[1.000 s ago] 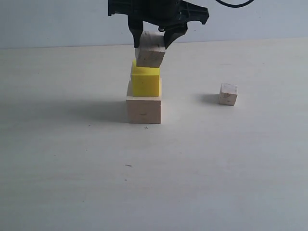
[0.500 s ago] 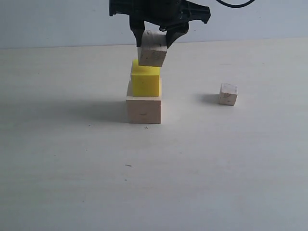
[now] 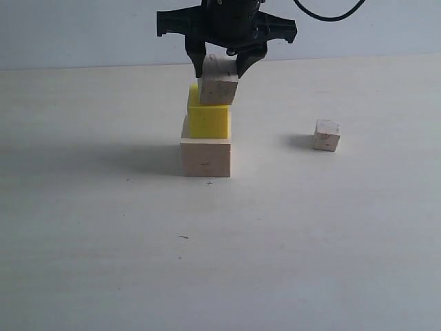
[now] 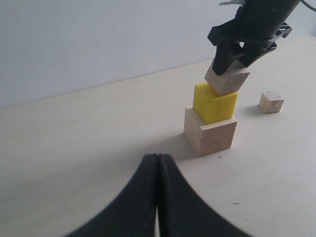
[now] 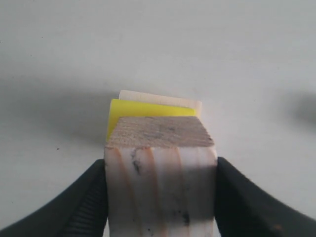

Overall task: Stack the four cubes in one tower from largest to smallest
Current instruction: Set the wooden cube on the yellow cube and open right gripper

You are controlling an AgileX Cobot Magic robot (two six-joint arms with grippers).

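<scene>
The largest pale wood cube (image 3: 205, 156) stands on the table with the bright yellow cube (image 3: 207, 118) on top of it. My right gripper (image 3: 219, 63) is shut on the knotty pale wood cube (image 3: 218, 85), holding it at the yellow cube's top, slightly tilted; whether it rests there I cannot tell. In the right wrist view the knotty cube (image 5: 160, 180) sits between both black fingers (image 5: 81, 207), above the yellow cube (image 5: 143, 109). The tiniest cube (image 3: 326, 134) lies alone to the right. My left gripper (image 4: 157, 160) is shut and empty, hanging well back from the stack (image 4: 212, 121).
The pale table (image 3: 103, 241) runs wide around the stack, with a grey wall (image 3: 69, 31) behind its far edge. A black cable (image 3: 331, 14) trails from the right arm above.
My right gripper has come down with the knotty cube, bringing it from above the yellow cube to its top and leveling it somewhat. The left gripper and the tiniest cube have stayed put.
</scene>
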